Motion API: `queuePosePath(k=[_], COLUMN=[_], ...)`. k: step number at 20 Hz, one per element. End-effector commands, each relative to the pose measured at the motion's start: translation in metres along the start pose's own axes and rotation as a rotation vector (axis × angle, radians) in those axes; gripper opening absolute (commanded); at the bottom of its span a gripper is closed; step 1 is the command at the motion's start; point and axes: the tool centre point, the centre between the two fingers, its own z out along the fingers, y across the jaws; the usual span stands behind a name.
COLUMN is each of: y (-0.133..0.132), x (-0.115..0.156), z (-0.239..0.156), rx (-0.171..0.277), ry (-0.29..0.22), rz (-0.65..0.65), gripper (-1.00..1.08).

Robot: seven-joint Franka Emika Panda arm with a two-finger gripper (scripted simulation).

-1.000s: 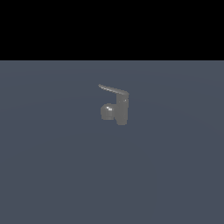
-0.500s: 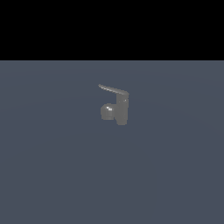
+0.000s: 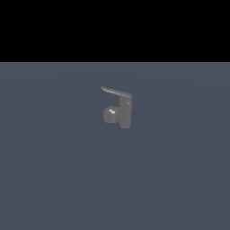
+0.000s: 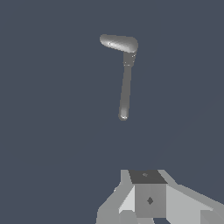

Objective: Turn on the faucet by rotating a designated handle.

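Progress was nil, operator: your claw [image 4: 146, 205], its jaw state unreadable, hung well short of the handle [image 3: 116, 92] atop the faucet [image 3: 121, 112] mid-desk [image 3: 54, 170], so reach, contact and rotation all remained.

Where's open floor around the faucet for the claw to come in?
Only the faucet stands on the grey floor; it is bare on every side of it in the exterior view. Tightest spot: under the handle, above the spout. Wrist view shows the claw apart from the handle.
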Motion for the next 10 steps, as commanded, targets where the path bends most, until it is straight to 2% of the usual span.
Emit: queuePosePath(k=[1, 10], y=[-0.002, -0.011], x=[0.013, 0.078], z=[0.003, 0.026], rx=[0.019, 0.087], ry=[-0.007, -0.046], rz=[0.048, 0.287], gripper=[-1.0, -1.0])
